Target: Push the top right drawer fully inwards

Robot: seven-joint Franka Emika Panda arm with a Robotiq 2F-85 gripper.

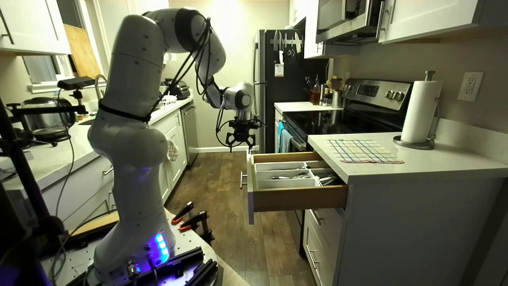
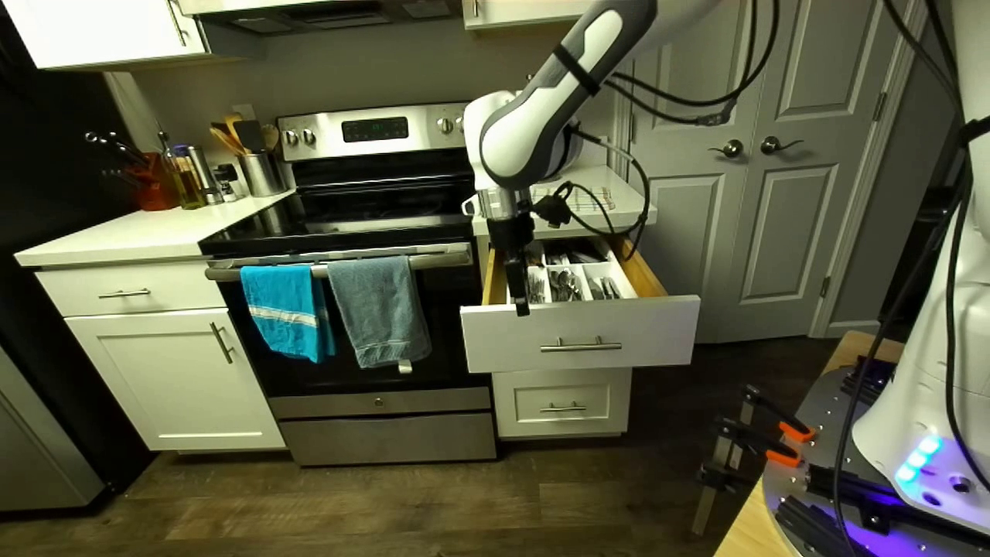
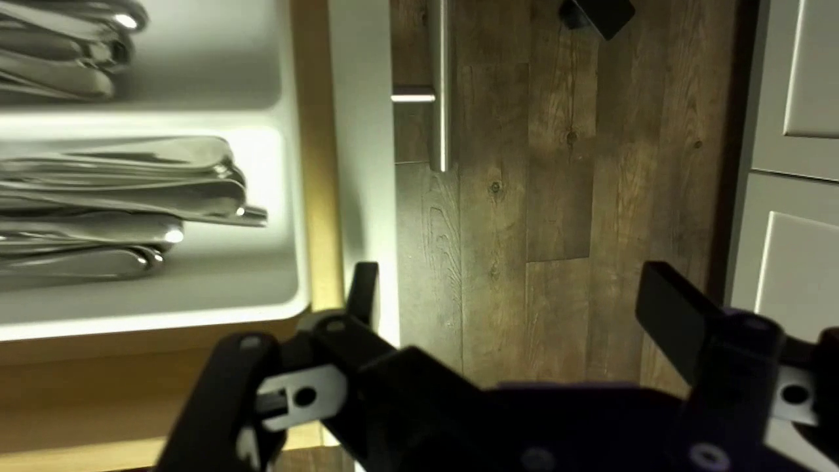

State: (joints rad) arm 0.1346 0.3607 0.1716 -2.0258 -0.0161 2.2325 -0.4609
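- The top right drawer (image 2: 580, 321) sticks far out from under the counter (image 1: 440, 165), so it is not pushed in yet.
- My gripper (image 1: 240, 148) is just above the front of the drawer, pointing down.
- My two fingers (image 3: 675, 321) are spread wide, with a big gap between them.
- In the wrist view, one of my fingers is over the top edge of the drawer's front. My other finger is out past that front, over the wood floor (image 3: 557, 308). I cannot tell if I am touching the drawer.
- A metal handle (image 2: 580, 347) is on the outside of the drawer's front.
- Inside the drawer sits a white tray (image 1: 285, 183) with little walls, and shiny silverware (image 3: 118, 183) lies in its slots.
- The lower drawers (image 2: 595, 394) are right under the top right drawer, and they are all the way in.
- The stove (image 2: 387, 210) is right beside the drawer. A blue towel (image 2: 285, 309) and a gray towel (image 2: 380, 309) hang on the stove's bar, and the gray one is nearer to the drawer.
- A checked cloth (image 1: 363, 151) lies flat on the counter, near the drawer but higher up. A roll of paper towels (image 1: 420, 111) stands up farther from the drawer than the cloth.
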